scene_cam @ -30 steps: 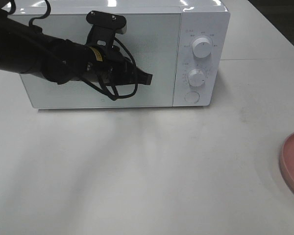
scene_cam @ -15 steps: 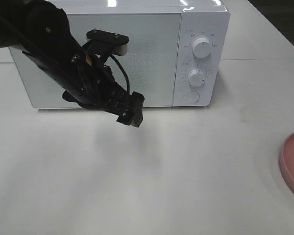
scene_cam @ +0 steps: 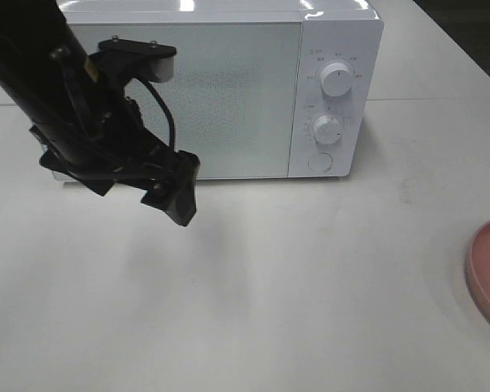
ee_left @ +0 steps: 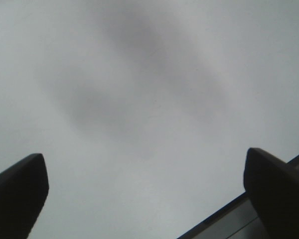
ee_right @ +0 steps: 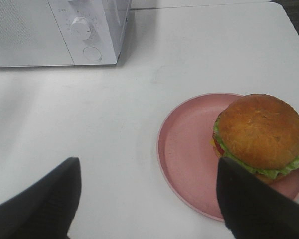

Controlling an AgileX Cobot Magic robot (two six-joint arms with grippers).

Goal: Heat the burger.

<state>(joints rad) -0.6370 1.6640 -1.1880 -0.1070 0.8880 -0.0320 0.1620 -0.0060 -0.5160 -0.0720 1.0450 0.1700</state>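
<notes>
White and boxy, the microwave point(scene_cam: 220, 90) stands at the back of the bench point(scene_cam: 310, 286) with its door shut. Two round knobs point(scene_cam: 336, 79) and a button point(scene_cam: 318, 162) sit on its right side. The black left arm point(scene_cam: 73, 106) reaches across the front of the microwave and hides part of the door. Its left end effector point(scene_cam: 175, 196) points down at the bench, just in front of the microwave. In the left wrist view its two fingers point(ee_left: 17, 196) are wide apart with only bare bench between them.

The burger point(ee_right: 261, 134) sits on the pink dish point(ee_right: 189, 154), off to the right, well apart from the microwave. In the high view only the dish's edge shows and the burger is cut off. The right end effector point(ee_right: 149, 204) hangs above the bench near the dish, its fingers wide apart and holding nothing.
</notes>
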